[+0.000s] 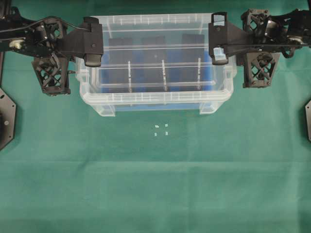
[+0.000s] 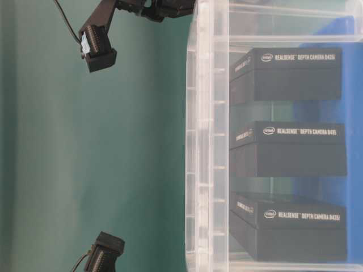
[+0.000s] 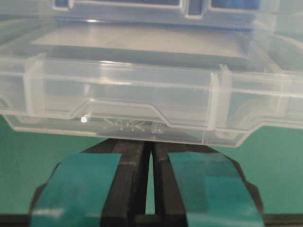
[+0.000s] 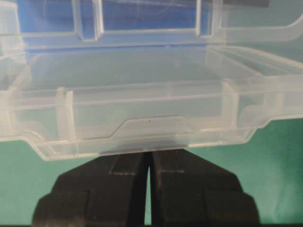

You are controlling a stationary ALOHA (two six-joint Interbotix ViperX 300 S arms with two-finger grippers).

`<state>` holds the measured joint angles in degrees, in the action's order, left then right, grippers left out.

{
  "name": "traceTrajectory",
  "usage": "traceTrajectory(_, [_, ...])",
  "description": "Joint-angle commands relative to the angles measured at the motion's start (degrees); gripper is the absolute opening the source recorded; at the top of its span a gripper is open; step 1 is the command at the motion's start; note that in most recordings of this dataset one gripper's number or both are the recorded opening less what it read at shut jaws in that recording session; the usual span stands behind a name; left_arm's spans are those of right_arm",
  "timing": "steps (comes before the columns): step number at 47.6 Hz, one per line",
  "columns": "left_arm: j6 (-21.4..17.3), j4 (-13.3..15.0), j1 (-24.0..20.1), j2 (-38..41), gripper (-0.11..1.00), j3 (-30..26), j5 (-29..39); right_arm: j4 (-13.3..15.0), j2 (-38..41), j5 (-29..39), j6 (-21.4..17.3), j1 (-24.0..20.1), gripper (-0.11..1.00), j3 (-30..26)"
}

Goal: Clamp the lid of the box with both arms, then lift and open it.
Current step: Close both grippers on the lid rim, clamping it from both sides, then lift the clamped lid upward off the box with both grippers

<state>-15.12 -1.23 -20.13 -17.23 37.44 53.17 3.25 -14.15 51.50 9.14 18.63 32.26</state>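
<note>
The clear lid [image 1: 155, 77] sits between both arms on the closed box [image 1: 109, 108], a deep clear tub with a blue liner and three black cases [image 1: 156, 46]. My left gripper [image 1: 94, 46] is shut at the lid's left short edge. In the left wrist view the teal-taped jaws [image 3: 150, 142] nearly meet under the lid's rim [image 3: 142, 94]. My right gripper [image 1: 218, 42] is shut at the opposite edge, and its black jaws [image 4: 148, 153] meet under the lid's rim. In the table-level view the cases [image 2: 289, 147] show through the box wall, but I cannot make out the lid there.
Green cloth [image 1: 155, 184] covers the table in front of the box, with a few small white marks [image 1: 161, 130] near the middle. Black mounting plates sit at the left edge [image 1: 6, 119] and the right edge [image 1: 308, 119].
</note>
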Motion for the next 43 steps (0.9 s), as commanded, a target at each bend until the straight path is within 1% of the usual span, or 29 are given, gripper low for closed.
traceTrajectory(1, [0.35,0.26,0.88,-0.53,0.01,-2.46,0.26,-0.62,-0.26,-0.7,-0.53,-3.43,0.0,-4.04])
traceTrajectory(17, [0.35,0.26,1.05,-0.88,0.02,-4.83,3.87,-0.53,-0.62,1.32,-0.53,-3.43,0.0,-5.98])
traceTrajectory(29, [0.35,0.26,2.02,-1.05,0.01,-7.29,6.33,-0.44,-0.88,2.46,-0.53,-3.43,0.0,-6.59])
traceTrajectory(43, [0.35,0.18,2.81,-1.41,0.01,-9.76,7.12,-0.53,-2.46,2.99,-0.53,-3.43,0.0,-6.59])
